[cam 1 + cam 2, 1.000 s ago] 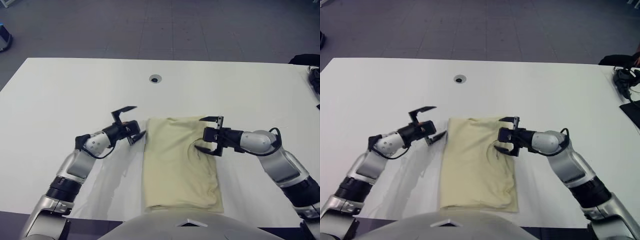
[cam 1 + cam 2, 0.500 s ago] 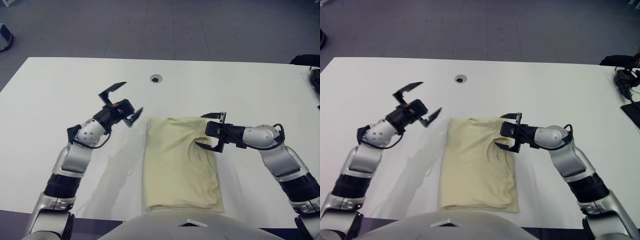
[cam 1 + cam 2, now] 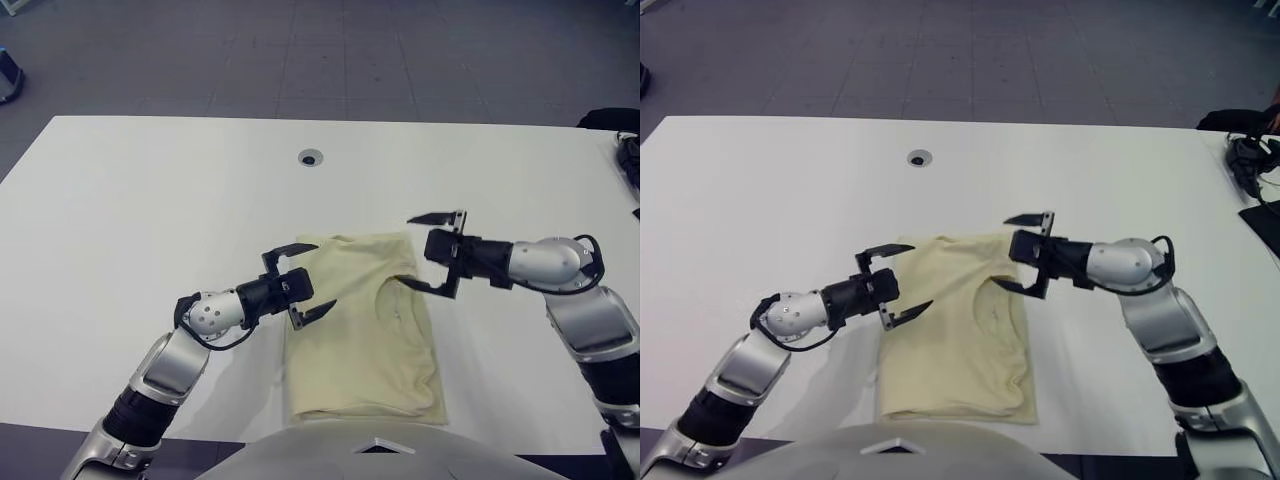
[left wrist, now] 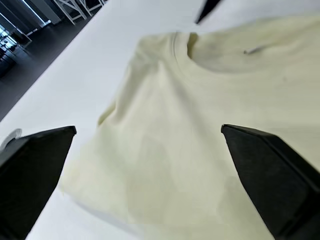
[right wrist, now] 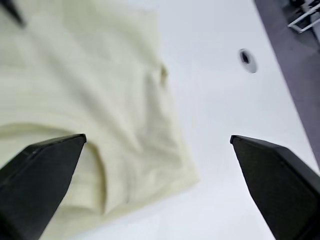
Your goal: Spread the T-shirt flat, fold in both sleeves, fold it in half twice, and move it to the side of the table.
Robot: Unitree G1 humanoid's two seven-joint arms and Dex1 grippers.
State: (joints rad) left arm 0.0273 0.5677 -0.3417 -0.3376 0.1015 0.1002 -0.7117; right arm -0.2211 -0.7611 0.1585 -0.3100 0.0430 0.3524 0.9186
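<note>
A pale yellow T-shirt (image 3: 360,335) lies folded into a broad rectangle at the near middle of the white table (image 3: 150,180), its collar (image 4: 182,42) showing on the top layer. My left gripper (image 3: 306,280) hovers open over the shirt's left edge near the far end, nothing between its fingers (image 4: 35,170). My right gripper (image 3: 424,251) is open too, just above the shirt's far right corner, with the lower fingertip close to the cloth by the collar. The right wrist view looks down on the shirt's edge (image 5: 100,95) and bare table beyond it.
A small round cable hole (image 3: 311,157) sits in the table behind the shirt. Black cables and gear (image 3: 628,150) lie at the table's far right edge. Bare table spreads to the left and right of the shirt.
My left gripper swung up and away from the shirt's far left corner, then came down and in over its left edge. My right gripper lifted off the cloth and drew slightly right.
</note>
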